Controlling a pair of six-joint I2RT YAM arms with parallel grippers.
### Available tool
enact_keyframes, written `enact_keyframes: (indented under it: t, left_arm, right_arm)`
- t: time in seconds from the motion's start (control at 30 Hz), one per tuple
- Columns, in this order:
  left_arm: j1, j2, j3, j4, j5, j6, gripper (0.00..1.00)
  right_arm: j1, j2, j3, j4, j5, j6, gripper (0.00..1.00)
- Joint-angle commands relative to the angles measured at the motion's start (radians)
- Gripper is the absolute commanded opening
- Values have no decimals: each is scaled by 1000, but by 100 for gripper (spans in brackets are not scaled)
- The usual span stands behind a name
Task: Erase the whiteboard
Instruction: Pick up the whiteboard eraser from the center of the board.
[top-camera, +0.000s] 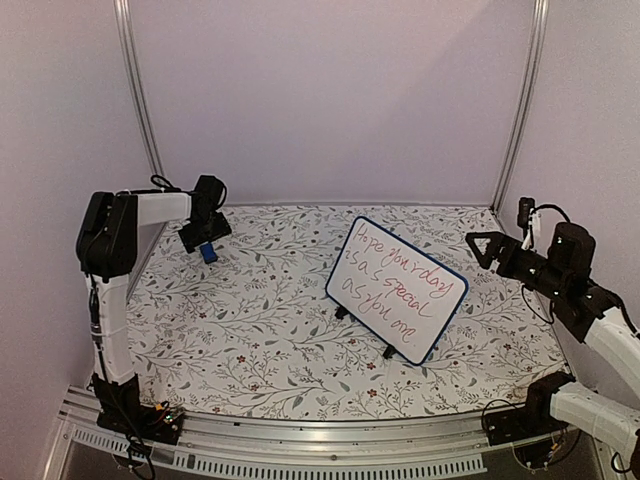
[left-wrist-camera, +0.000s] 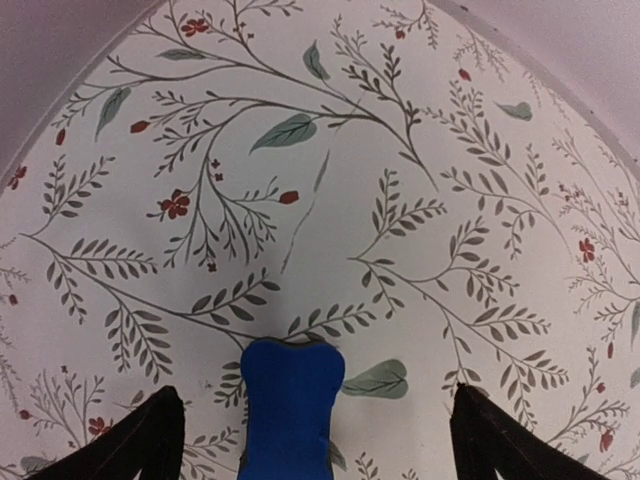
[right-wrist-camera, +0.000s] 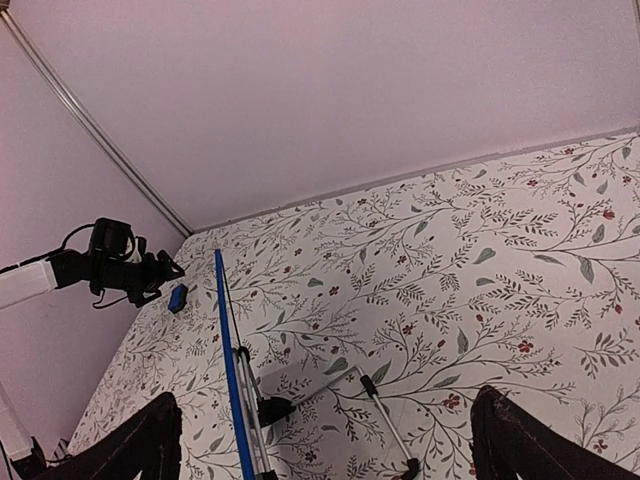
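The whiteboard (top-camera: 397, 288) stands tilted on its small black feet right of the middle of the table, its blue frame around reddish handwriting. The right wrist view shows it edge-on from behind (right-wrist-camera: 228, 360). A small blue eraser (top-camera: 208, 252) lies at the far left of the floral table. My left gripper (top-camera: 205, 240) hangs right over it. In the left wrist view the eraser (left-wrist-camera: 291, 405) sits between the wide-apart fingers of the left gripper (left-wrist-camera: 310, 445), with a gap on both sides. My right gripper (top-camera: 482, 247) stands open right of the board, holding nothing.
The board's metal stand legs (right-wrist-camera: 385, 415) reach out behind it toward my right gripper (right-wrist-camera: 325, 450). Pale walls with metal corner posts (top-camera: 138, 100) close in the table on three sides. A metal rail (top-camera: 300, 440) runs along the near edge.
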Motion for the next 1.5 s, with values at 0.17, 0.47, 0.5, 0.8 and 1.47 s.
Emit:
enact_keyframes:
  t: [0.17,0.47,0.5,0.8,1.47]
  left_arm:
    - [17,51,7,37,28,101,76]
    - [28,58,-30,66,27,106,60]
    - [27,60,-30,67,31,105,60]
    - [29,71,-39,60,36,96,58]
    - [13,58,-63,69,47,87,44]
  right_arm:
    - [4,-18,-4,20,-3,-10,99]
    - [3,-8,-10,22,-4,-12,99]
    - [4,-8,-10,22,-3,-12,99]
    - [4,2,-9,28,-8,-14,99]
    - [4,10,-10,30,-11,-14,99]
